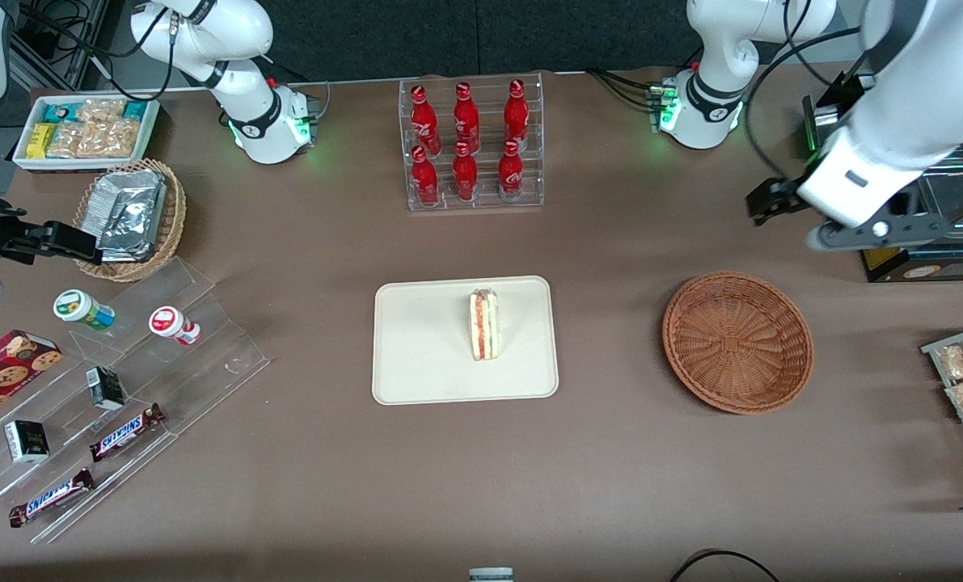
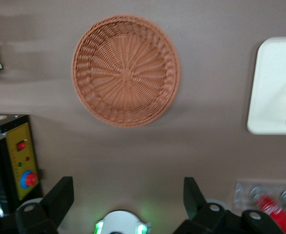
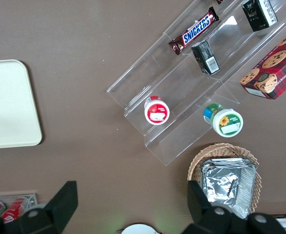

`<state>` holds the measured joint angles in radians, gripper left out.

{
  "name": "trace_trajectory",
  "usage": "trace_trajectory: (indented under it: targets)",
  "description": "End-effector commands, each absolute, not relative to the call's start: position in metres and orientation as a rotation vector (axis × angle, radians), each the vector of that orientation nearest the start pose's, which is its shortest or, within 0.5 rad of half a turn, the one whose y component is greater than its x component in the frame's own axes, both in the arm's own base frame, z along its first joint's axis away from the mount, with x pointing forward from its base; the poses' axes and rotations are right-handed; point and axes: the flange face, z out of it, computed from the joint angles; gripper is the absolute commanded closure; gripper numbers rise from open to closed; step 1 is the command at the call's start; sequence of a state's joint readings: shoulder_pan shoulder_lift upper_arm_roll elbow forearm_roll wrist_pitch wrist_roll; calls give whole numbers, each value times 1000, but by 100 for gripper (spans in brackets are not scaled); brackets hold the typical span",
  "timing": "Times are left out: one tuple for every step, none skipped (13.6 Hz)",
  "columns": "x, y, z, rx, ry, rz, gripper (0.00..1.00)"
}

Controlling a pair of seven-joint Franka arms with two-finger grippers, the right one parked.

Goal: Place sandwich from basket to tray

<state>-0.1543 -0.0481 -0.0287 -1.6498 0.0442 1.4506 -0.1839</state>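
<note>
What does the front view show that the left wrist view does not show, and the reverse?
Only the front view shows the whole sandwich standing on the tray, the full bottle rack and the snack display toward the parked arm's end. Only the left wrist view shows the gripper open and holding nothing, above the table, and a yellow control box close up. Both show the empty basket and the tray, apart from each other.

We see the sandwich (image 1: 485,325) standing on the tray (image 1: 416,356) at mid-bench, the basket (image 1: 737,341) beside it toward the working arm's end (well apart from the tray), and the gripper (image 1: 780,200) raised above the bench (image 1: 610,485), jaws spread and holding nothing, farther from the camera than the basket.
</note>
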Motion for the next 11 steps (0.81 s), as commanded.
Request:
trace_trajectory:
  targets:
    - [492,-53,612,-3082,37,211,1]
    - [485,-42,616,-3088,21,196,1]
    - [483,-28,619,-3095,3,187,1]
    - [480,-24,618,-3096,59,195,1]
    - [471,-23,619,-3094,85,181,1]
    - [466,-23,616,-3095,87,162,1]
    - [467,-23,616,-3097,83,150,1]
    - [472,-24,614,-3103,90,158,1]
    - [480,-23,616,-3105,99,156,1]
    - [494,-25,617,-3113,100,162,1]
    - [502,-27,617,-3124,98,203,1]
